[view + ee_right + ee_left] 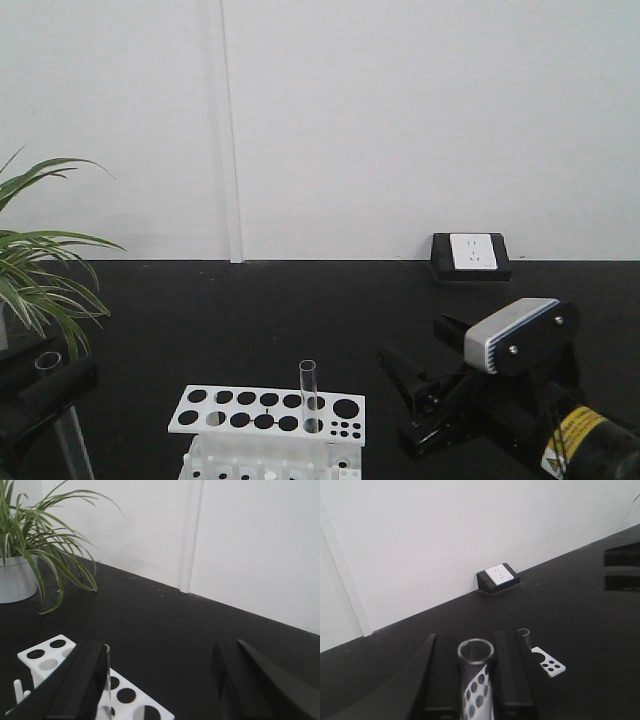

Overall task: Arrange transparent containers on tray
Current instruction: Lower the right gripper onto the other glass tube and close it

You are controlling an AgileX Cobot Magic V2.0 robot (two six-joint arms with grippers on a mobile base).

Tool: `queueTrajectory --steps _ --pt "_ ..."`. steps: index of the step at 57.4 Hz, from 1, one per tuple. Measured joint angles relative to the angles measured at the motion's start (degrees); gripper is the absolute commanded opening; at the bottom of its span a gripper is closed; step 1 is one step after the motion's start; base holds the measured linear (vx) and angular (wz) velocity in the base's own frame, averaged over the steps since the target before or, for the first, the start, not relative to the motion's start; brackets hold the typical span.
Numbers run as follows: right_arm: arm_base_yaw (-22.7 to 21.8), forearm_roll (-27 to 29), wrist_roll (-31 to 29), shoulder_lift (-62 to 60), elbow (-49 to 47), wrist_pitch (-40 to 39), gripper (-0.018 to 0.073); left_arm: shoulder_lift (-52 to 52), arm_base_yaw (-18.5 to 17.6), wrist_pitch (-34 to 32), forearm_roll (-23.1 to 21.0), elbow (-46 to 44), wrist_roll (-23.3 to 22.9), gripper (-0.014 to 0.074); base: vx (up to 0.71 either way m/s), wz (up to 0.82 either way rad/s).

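One transparent container (307,392), a thin glass test tube, stands upright in a hole of the white perforated tray (345,408) at the bottom middle. My left gripper (48,388) hangs at the lower left, shut on a second test tube (70,440). In the left wrist view this held tube (476,656) sits between the fingers (442,670), and the standing tube (523,636) and a tray corner (549,662) lie just beyond. My right gripper (402,376) is open right of the tray. In its wrist view (160,662) the standing tube (107,680) is beside the left finger (80,680).
A potted plant (40,280) with long leaves stands at the left edge, its white pot (15,580) visible from the right wrist. A black box with a white socket (470,255) sits against the back wall. The table (250,320) is black.
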Motion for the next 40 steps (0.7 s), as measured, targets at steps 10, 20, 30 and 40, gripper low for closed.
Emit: queueTrajectory --steps 10,20,30,40 --pt "2.91 -0.66 0.02 7.51 -3.49 -3.22 0.0495 -4.66 0.0 0.12 0.0 1.48 -0.23 -0.0006 0.0 0.0" --pt "5.34 -1.95 0.14 14.91 -6.02 -7.19 0.0495 -6.91 0.0 2.07 -0.05 1.62 -0.34 -0.0006 0.0 0.0" --pt "5.76 -2.22 0.47 20.16 -7.83 -10.64 0.0495 -7.11 0.0 2.18 -0.05 1.62 -0.4 -0.0006 0.0 0.0" --pt "5.76 -2.22 1.45 24.08 -10.75 -12.09 0.0495 -7.11 0.0 2.2 -0.05 1.62 -0.4 -0.0006 0.0 0.0"
